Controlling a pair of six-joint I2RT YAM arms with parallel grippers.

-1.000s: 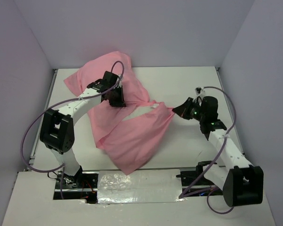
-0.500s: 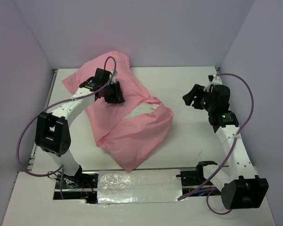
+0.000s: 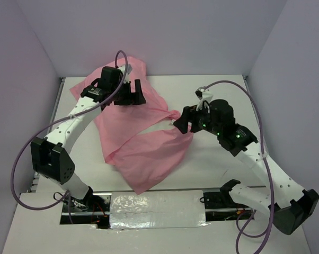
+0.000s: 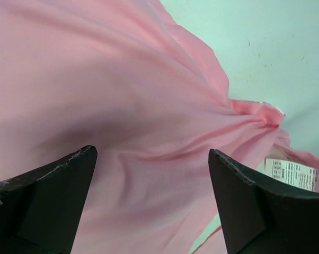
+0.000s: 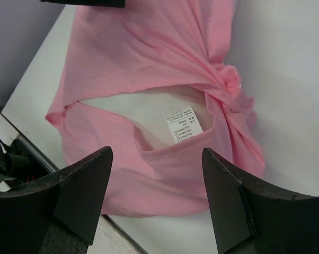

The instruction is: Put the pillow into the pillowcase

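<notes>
**One pillowcase, no pillow in view, both pincers open and holding nothing**

We count one pillowcase, one printed label, two arms and two grippers.

The pillowcase lies crumpled on the white table, centre-left. It runs from the far-left corner down toward the near-middle edge. No pillow can be seen inside it. We see the table top as a white patch through the case's slit-like opening in the right wrist view, with pink fabric above and below. The label lies at that opening, on the white. The case's right edge is bunched into a tight twist just beside the opening.

Left arm: the elbow is bent out at the table's left edge and the forearm reaches up and right to the far part of the case. The left gripper is above the fabric there. Its fingers are spread wide in the wrist view, with pink folds beneath them and nothing pinched between them.

Right arm: it stretches in a long diagonal from the near-right corner toward the centre. The right gripper is at the case's right edge, near the twist. Its fingers are clearly apart and empty, looking down on the opening. We cannot tell whether either gripper touches the cloth.
</notes>
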